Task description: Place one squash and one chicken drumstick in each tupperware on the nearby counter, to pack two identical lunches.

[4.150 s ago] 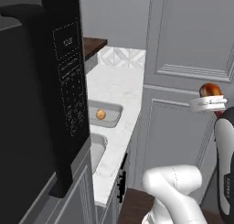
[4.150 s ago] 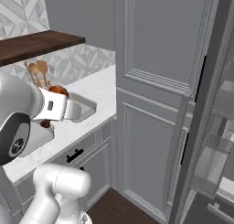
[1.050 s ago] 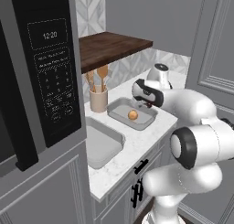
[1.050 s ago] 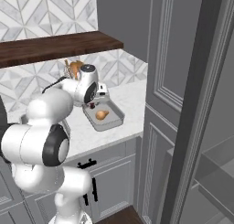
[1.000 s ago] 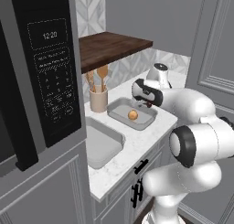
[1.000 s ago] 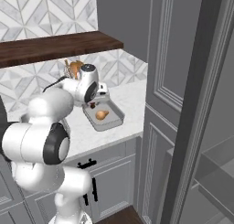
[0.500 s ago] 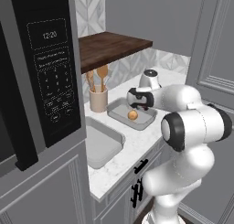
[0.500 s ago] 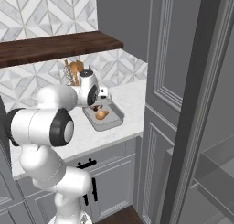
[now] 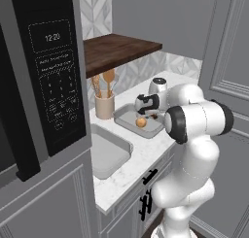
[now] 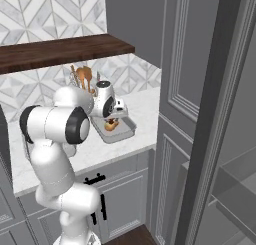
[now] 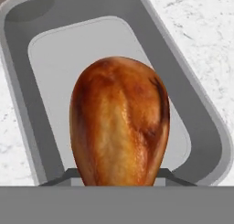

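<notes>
Lowering, my pincer [image 9: 151, 114] has come down at frame centre over the far tupperware [image 9: 127, 119] beside its squash [image 9: 141, 122], clamped on the chicken drumstick [image 11: 119, 122], release due next.

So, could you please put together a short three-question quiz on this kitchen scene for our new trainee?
1. True or false: the tool holds a chicken drumstick over a tupperware.
2. What already lies in that tupperware? A) a squash B) a spoon C) a lemon
3. What stands just behind the tupperware, by the wall?

Key: 1 true; 2 A; 3 a utensil cup with wooden utensils.
</notes>
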